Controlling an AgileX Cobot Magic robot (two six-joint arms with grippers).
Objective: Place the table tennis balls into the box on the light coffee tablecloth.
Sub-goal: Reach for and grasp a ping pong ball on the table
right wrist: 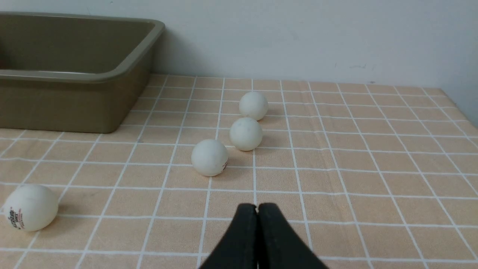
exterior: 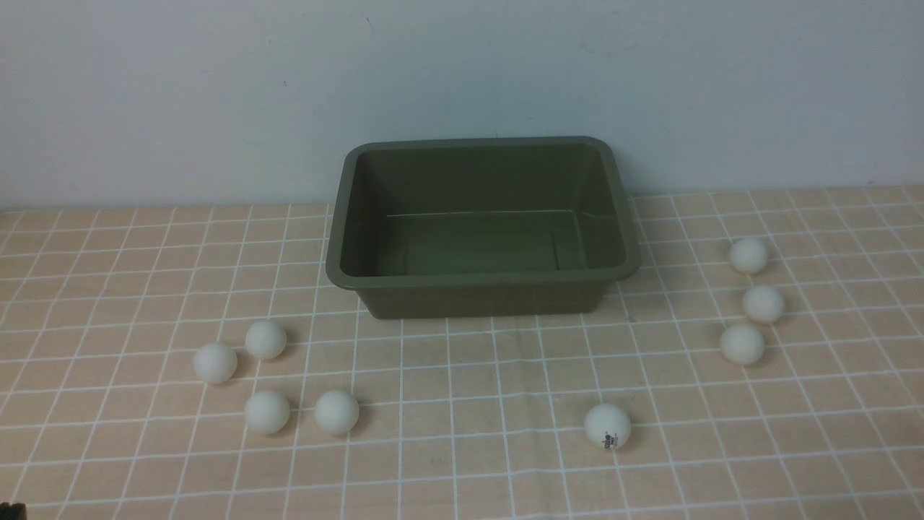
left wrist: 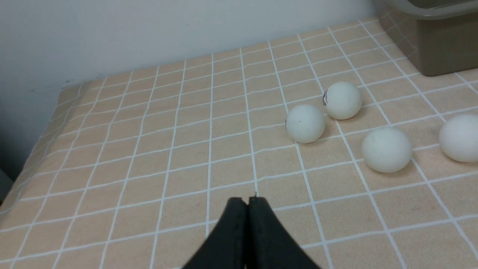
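The left hand [left wrist: 248, 200] is pinched shut, its two black fingers pressed flat together with nothing between them. It hangs low over the light coffee tablecloth [left wrist: 149, 149] on the left part of the bench. None of the table tennis balls touches it. Four lie ahead of it, off toward the middle of the bench: one pair [left wrist: 305, 123] [left wrist: 342, 100] sits almost touching, and two more [left wrist: 386, 149] [left wrist: 461, 137] lie apart on the nearer side. Beyond them, a corner of the box [left wrist: 429, 48] shows.

The right hand [right wrist: 257, 206] is closed the same way, empty, above the cloth on the right part of the bench. Just ahead of it starts a row of three balls [right wrist: 209, 157] [right wrist: 245, 133] [right wrist: 253, 105] running toward the far edge, each a little apart from the next. A lone ball with a dark print [right wrist: 30, 207] lies well off to its side, toward the bench's middle.

From the front, the olive-green box sits at the middle of the far edge, close to the wall, open and with nothing in it. All eight balls are on the cloth outside it: four off its near left corner, three to its right, and the printed one in front of its near right corner.
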